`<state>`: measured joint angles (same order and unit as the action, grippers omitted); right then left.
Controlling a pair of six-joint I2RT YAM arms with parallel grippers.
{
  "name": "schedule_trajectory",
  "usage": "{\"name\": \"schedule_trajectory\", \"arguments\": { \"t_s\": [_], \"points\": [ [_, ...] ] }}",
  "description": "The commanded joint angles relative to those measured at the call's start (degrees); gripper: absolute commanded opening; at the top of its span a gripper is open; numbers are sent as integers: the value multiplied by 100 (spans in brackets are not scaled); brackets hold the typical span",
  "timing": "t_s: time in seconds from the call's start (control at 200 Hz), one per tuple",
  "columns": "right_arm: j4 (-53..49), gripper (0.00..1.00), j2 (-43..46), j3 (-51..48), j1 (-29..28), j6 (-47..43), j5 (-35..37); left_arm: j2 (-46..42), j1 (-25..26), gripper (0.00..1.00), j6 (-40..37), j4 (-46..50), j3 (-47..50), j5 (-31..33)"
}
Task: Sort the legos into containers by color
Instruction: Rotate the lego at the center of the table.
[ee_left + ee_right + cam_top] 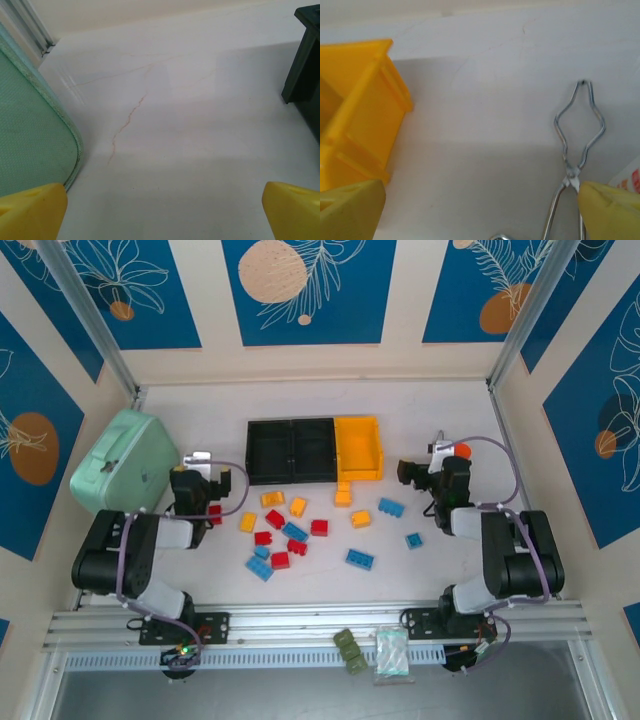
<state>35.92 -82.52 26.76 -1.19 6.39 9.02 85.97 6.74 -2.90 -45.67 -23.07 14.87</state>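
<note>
Both end effectors are spread wide and hold nothing. The left end effector (162, 215) has its yellow fingertips at the bottom corners of the left wrist view with bare table (190, 125) between them. The right end effector (480, 212) is spread the same way, with a wire tongs (575, 135) lying on the table ahead of it.

In the top view the legos (300, 530) lie scattered in the lower centre of the frame, between the two arms and below the row of two black bins (290, 478) and the yellow bin (380, 452). Both end effectors point toward the top of the frame, so the bricks sit below their fingertips: right and down from the left one, left and down from the right one.

We judge the nearest picks to be a red brick (214, 512) just beside the left wrist and a blue brick (391, 507) near the right one. The blue brick's long axis runs roughly left to right, dipping slightly to the right. Either arm has to draw back toward the bottom of the frame before it can come down on a brick.
</note>
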Motion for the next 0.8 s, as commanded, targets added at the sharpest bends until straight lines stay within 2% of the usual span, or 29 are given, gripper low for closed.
{"name": "schedule_trajectory", "arguments": {
  "t_s": [0.0, 0.085, 0.145, 0.205, 0.285, 0.32, 0.38, 0.43, 0.5, 0.535, 0.635, 0.795],
  "points": [
    [-1005, 99, 587, 447, -90, -22, 47, -556, -4, 99, 136, 1505, -750, 122],
    [-1436, 99, 1010, 549, -113, 220, -95, -906, -10, 99, 667, 2459, -1147, 389],
    [-1761, 99, 1373, 627, -132, 602, -78, -1153, -6, 99, 1063, 2934, -1348, 133],
    [-2403, 99, 1752, 805, -66, 1507, -134, -1381, -21, 99, 1808, 3385, -1496, -219],
    [-3905, 99, 2128, 1174, 131, 3240, -65, -1642, -28, 99, 3124, 3985, -1565, -455],
    [-4186, 99, 2212, 1205, 270, 3631, -316, -1739, -45, 99, 3396, 4017, -1526, -760],
    [-4193, 100, 2282, 1165, 584, 3536, -1468, -1888, -52, 99, 3513, 3918, -1395, -1540],
    [-4626, 93, 2302, 1331, 634, 3331, -1859, -2043, -42, 98, 3615, 3801, -1268, -2220],
    [-5438, 83, 2244, 1637, 502, 2972, -1956, -2239, -27, 91, 3877, 4060, -1162, -2804],
    [-5796, 81, 2149, 1746, 395, 2829, -1947, -2324, -12, 86, 3912, 4285, -1148, -3057],
    [-6589, 79, 1618, 2058, 133, 2497, -1744, -2610, 121, 81, 4045, 4849, -978, -3497],
    [-6429, 78, 791, 2086, -205, 2376, -1653, -3328, 525, 79, 4130, 5373, -577, -3717]
  ]
}}
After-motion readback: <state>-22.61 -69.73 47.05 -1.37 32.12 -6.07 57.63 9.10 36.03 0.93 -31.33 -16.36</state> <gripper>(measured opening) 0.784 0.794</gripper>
